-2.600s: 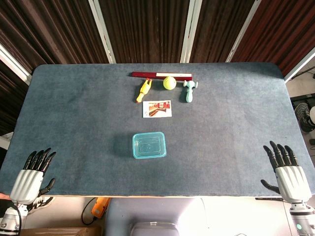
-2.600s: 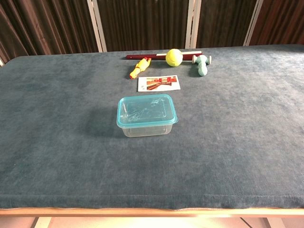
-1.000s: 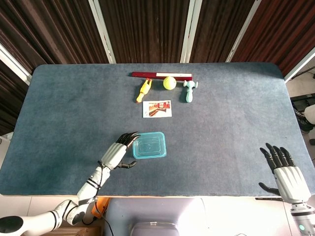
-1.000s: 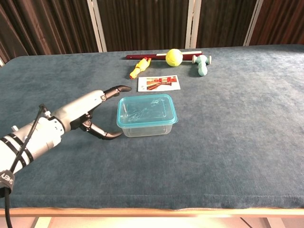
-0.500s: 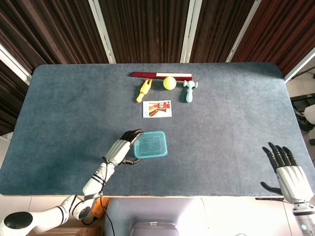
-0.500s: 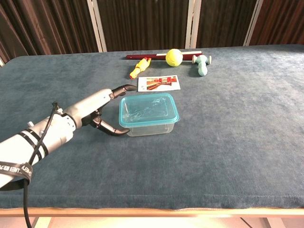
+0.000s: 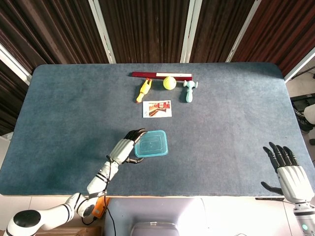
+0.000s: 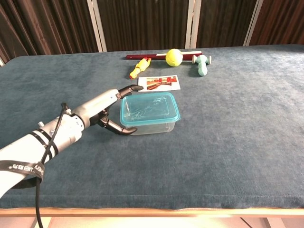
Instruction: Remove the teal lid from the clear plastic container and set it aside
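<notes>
The left hand (image 8: 110, 110) has moved in from the near table edge to the clear plastic container (image 8: 151, 124), nudging it slightly right; fingers and thumb bracket its left side under the teal lid (image 8: 149, 108), a firm grip not discernible. Only the head view shows the right hand (image 7: 290, 173), empty with fingers spread. The blue table (image 7: 236, 118) looks felt-like.

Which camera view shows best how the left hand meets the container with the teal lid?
The chest view. It sees from the side the left hand reaching around the container's left end, fingers at the far corner of the teal lid, thumb at the near wall. The head view shows the same hand only from above, hiding the wall.
</notes>
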